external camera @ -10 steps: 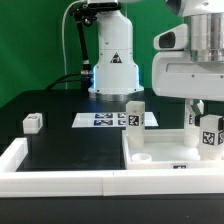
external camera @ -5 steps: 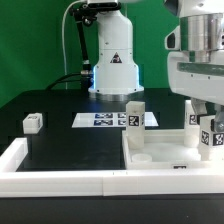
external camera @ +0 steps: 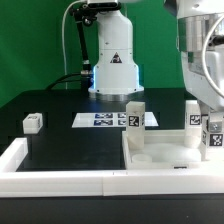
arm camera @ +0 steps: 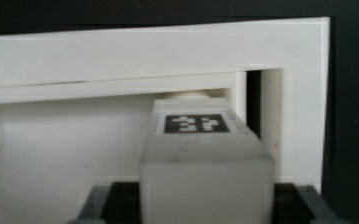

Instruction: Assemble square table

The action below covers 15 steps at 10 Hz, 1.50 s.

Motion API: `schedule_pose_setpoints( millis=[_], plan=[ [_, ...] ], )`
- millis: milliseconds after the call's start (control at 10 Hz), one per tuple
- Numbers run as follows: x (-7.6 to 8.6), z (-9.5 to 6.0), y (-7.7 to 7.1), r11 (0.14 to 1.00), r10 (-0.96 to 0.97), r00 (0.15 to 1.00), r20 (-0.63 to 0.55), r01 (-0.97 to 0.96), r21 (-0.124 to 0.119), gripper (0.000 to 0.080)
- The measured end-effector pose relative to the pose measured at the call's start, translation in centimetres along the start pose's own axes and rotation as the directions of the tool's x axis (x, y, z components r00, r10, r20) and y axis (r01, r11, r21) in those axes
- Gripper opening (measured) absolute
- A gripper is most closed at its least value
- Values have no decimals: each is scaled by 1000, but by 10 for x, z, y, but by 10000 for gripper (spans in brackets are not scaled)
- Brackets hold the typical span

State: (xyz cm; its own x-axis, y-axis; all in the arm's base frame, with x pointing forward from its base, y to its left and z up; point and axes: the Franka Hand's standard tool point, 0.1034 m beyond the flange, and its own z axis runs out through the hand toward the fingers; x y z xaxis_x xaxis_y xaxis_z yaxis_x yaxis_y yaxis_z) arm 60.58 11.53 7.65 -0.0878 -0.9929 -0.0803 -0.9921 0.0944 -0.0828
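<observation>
I can read no words or numbers anywhere. I see only black-and-white tag patterns on the legs, the tabletop's edge and the marker board (external camera: 105,120).

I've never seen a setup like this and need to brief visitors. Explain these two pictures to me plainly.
A robot arm is building a small square table. The exterior view looks from off the arm: its white base stands at the back, its gripper at that view's right. On the black surface lie the square tabletop with two legs upright on it, one loose leg, the marker board and a white border rail. The wrist view looks down from the arm's own camera: the gripper is shut on a tagged leg above the tabletop's corner.
</observation>
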Motion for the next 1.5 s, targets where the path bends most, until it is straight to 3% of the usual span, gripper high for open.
schedule_pose_setpoints(
  millis=[200,400,500,800,1100,1500],
  plan=[
    [0,0,0,1000,10,1000,1,-10,1,294],
    [0,0,0,999,-54,999,1,54,1,604],
    [-1,0,0,996,-93,996,1,93,1,635],
    [-8,2,2,904,-427,904,0,427,7,649],
    [-12,2,4,798,-603,798,-3,603,1,649],
    [-3,1,0,524,-852,524,-7,852,0,649]
  ],
)
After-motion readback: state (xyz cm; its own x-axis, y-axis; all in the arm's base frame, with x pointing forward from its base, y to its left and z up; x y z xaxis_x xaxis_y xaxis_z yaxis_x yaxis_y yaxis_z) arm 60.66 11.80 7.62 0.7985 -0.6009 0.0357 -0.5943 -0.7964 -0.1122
